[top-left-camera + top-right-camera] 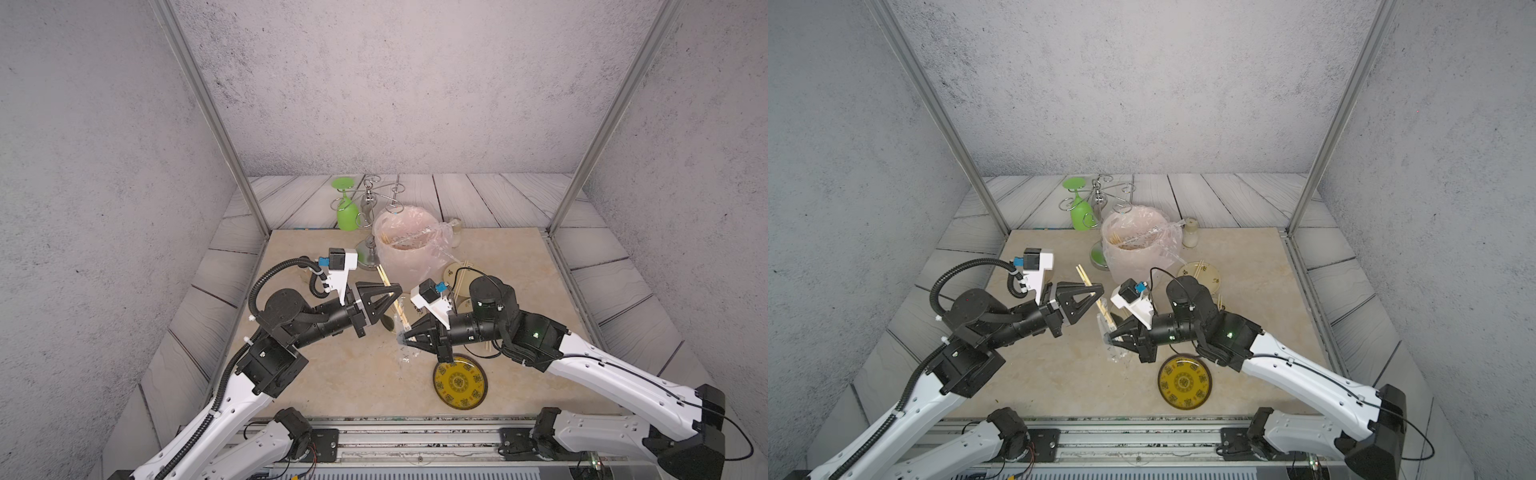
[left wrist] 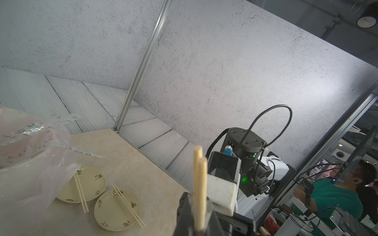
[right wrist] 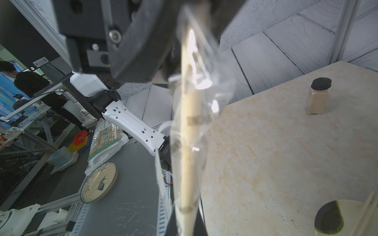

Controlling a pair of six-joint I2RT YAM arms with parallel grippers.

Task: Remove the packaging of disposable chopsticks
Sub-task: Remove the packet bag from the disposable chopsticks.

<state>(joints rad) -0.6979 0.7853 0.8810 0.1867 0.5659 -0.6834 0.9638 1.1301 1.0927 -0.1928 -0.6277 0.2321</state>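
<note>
disposable chopsticks (image 1: pixel 384 279) diagonal, bare end rearward, near end inside packaging (image 3: pixel 201 119)

One yellow plate (image 1: pixel 459 381), one green glass (image 1: pixel 347 214), two jars (image 1: pixel 1190 232).

Speckled grey walls (image 1: pixel 395 83), pale plank floor (image 1: pixel 478 195), beige tabletop (image 1: pixel 353 386)

matt bare wooden chopsticks (image 2: pixel 200 192); glossy clear crinkled plastic sleeve (image 3: pixel 201 120); matt stone-look table (image 1: pixel 332 374); glossy glazed plate (image 1: pixel 459 382).
</note>
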